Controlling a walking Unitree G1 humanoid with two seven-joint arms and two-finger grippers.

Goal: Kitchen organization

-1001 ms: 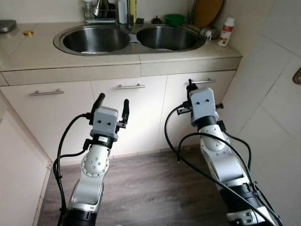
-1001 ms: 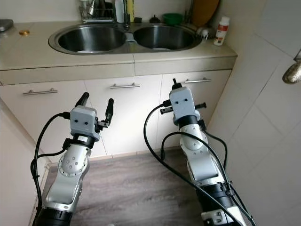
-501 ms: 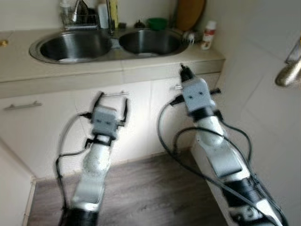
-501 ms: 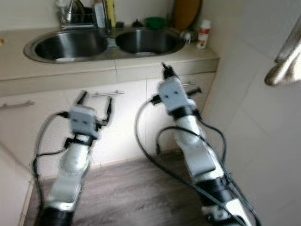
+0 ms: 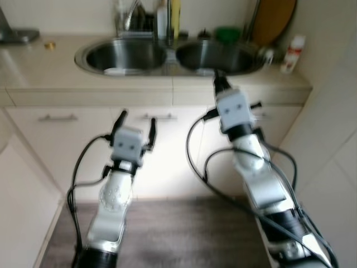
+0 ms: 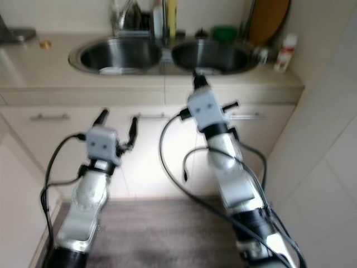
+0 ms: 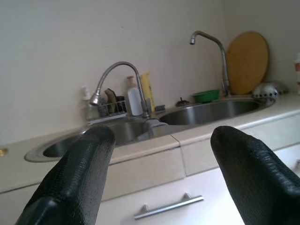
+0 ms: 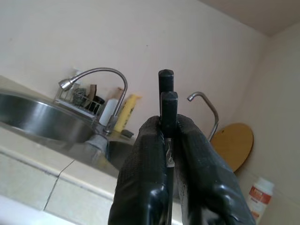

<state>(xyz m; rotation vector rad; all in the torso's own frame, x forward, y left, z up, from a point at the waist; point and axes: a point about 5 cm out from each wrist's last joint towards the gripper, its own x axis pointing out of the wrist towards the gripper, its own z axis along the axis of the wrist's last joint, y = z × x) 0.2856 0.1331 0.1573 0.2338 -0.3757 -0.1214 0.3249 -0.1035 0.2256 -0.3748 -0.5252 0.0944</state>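
From the head cameras, which are a little blurred, I see both arms raised in front of a beige counter (image 5: 83, 92) with a double stainless sink (image 5: 125, 54) set into it and white cabinet doors below. My left gripper (image 5: 135, 120) is held up before the middle cabinet door, its two black fingers (image 7: 77, 180) spread wide apart with nothing between them. My right gripper (image 5: 218, 82) is higher, level with the counter's front edge just near the right basin (image 5: 223, 56), and its fingers are pressed together on a thin black object. The left wrist camera gives me detail the head views smear: a curved faucet (image 7: 117, 77) between the basins, a taller thin tap (image 7: 213, 51) farther right, a small wire rack (image 7: 105, 112) holding a white bottle (image 7: 134, 101) and a yellow bottle (image 7: 147, 91), a green bowl (image 7: 205, 95), a round wooden board (image 7: 247, 62) leaning on the back wall, and a cabinet handle (image 7: 168, 206) below. The right wrist camera adds a white bottle with a red label (image 8: 258, 199) beside the board. The head views also show a small gold lid (image 5: 49, 45) on the counter's far left.
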